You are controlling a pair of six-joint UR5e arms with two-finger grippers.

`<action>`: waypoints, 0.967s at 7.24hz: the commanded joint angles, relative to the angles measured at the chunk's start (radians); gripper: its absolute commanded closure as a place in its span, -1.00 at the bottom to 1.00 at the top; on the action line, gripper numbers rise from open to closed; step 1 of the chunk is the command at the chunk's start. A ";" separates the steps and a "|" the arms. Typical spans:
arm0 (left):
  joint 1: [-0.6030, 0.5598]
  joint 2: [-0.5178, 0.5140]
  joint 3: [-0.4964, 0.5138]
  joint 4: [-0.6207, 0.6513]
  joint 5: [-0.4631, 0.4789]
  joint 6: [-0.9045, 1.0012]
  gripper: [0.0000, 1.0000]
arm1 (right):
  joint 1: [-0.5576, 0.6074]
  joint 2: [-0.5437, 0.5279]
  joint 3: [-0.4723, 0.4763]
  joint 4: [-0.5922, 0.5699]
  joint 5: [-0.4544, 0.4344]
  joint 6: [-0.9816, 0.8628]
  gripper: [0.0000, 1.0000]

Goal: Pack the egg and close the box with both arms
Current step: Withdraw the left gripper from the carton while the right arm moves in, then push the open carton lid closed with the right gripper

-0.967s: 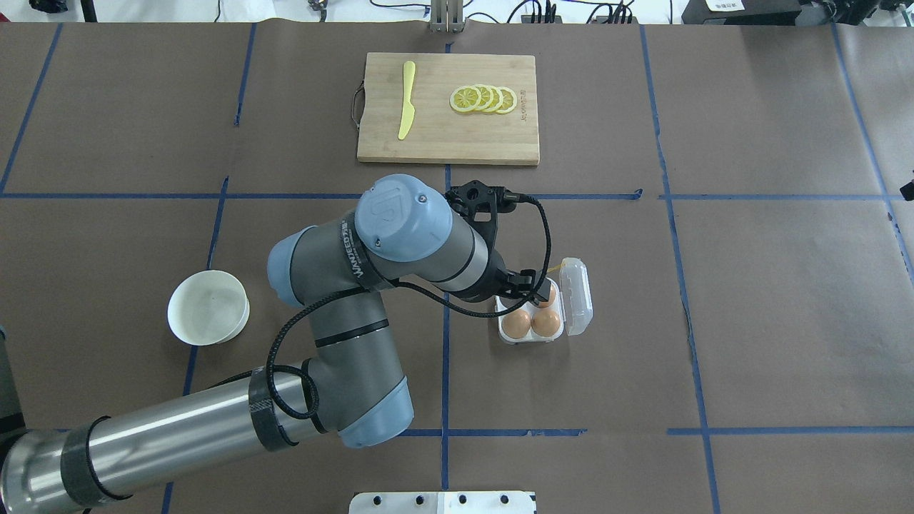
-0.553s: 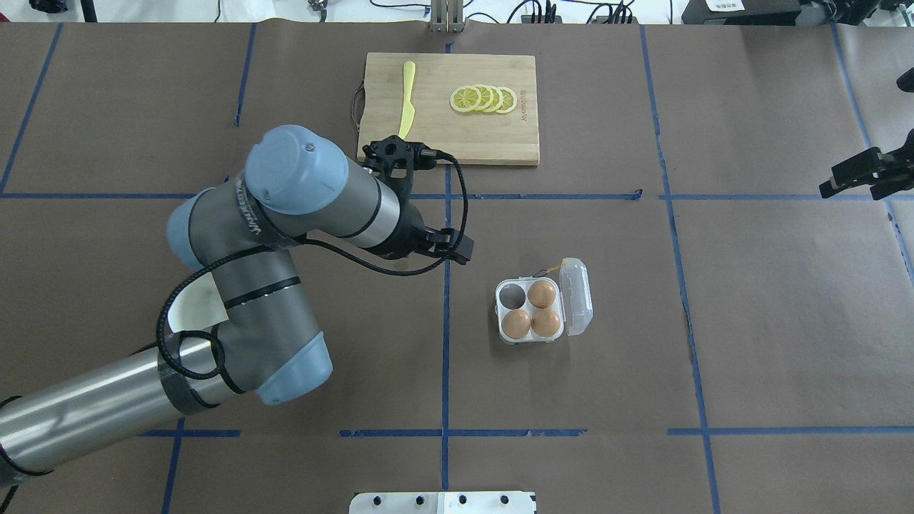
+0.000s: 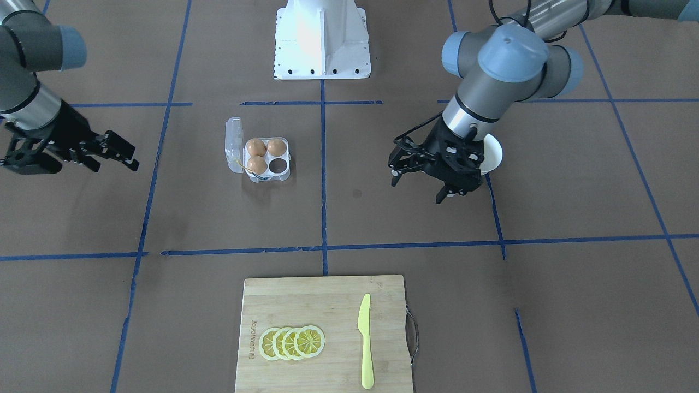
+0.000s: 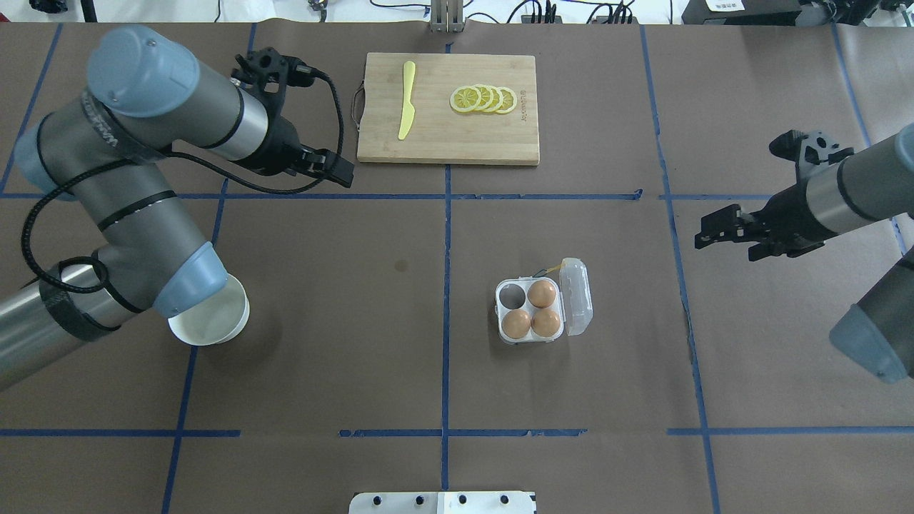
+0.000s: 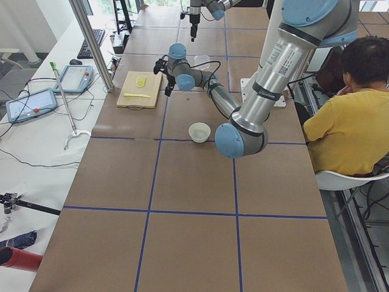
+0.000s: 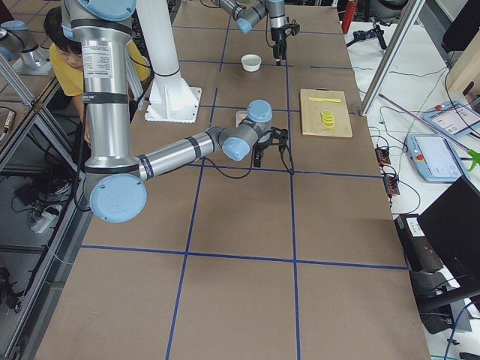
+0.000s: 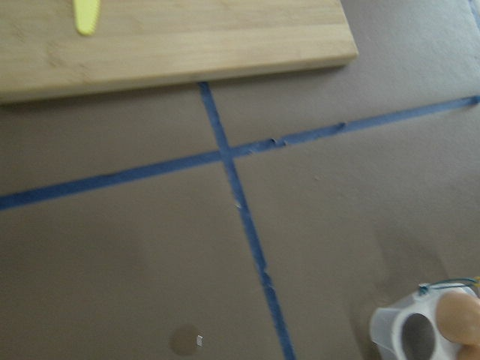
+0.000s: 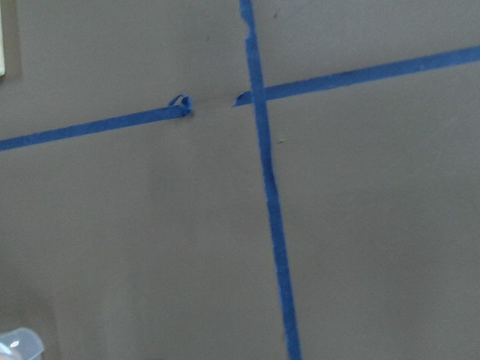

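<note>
The clear box (image 4: pixel 500 310) stands open mid-table, its lid (image 4: pixel 577 296) folded out to the right. Three orange-brown eggs sit in its cups: one at the far right (image 4: pixel 541 293) and two in the near row (image 4: pixel 515 323). The far left cup (image 4: pixel 510 294) is empty. My left gripper (image 4: pixel 337 168) is open and empty, far up-left of the box, by the board's near left corner; it also shows in the front view (image 3: pixel 418 185). My right gripper (image 4: pixel 714 232) is open and empty, well to the right of the box. The left wrist view shows the box corner (image 7: pixel 390 330) and one egg (image 7: pixel 457 315).
A wooden cutting board (image 4: pixel 457 135) lies at the far centre with lemon slices (image 4: pixel 484 98) and a yellow knife (image 4: pixel 405 107). A white bowl (image 4: pixel 214 325) stands at the near left, partly under my left arm's elbow. The white pedestal (image 3: pixel 322 38) is at the robot's side.
My left gripper has left the third egg in the far right cup and pulled away up and left to the board's corner. My right arm has come in from the right.
</note>
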State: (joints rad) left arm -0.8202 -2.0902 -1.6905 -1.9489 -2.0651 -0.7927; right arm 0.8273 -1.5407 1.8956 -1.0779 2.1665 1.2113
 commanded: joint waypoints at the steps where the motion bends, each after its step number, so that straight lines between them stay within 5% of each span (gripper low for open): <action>1: -0.104 0.088 -0.001 -0.001 -0.044 0.215 -1.00 | -0.210 0.022 0.063 0.001 -0.196 0.161 -1.00; 3: -0.114 0.102 -0.003 -0.005 -0.052 0.228 -1.00 | -0.310 0.135 0.053 -0.051 -0.264 0.250 -1.00; 5: -0.117 0.104 -0.018 -0.007 -0.059 0.227 -1.00 | -0.356 0.380 0.046 -0.321 -0.323 0.284 -1.00; 7: -0.137 0.133 -0.049 -0.005 -0.059 0.228 -1.00 | -0.289 0.343 0.083 -0.373 -0.292 0.271 -1.00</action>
State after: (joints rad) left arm -0.9446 -1.9767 -1.7205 -1.9548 -2.1237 -0.5656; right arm 0.4969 -1.1910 1.9547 -1.4121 1.8559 1.4867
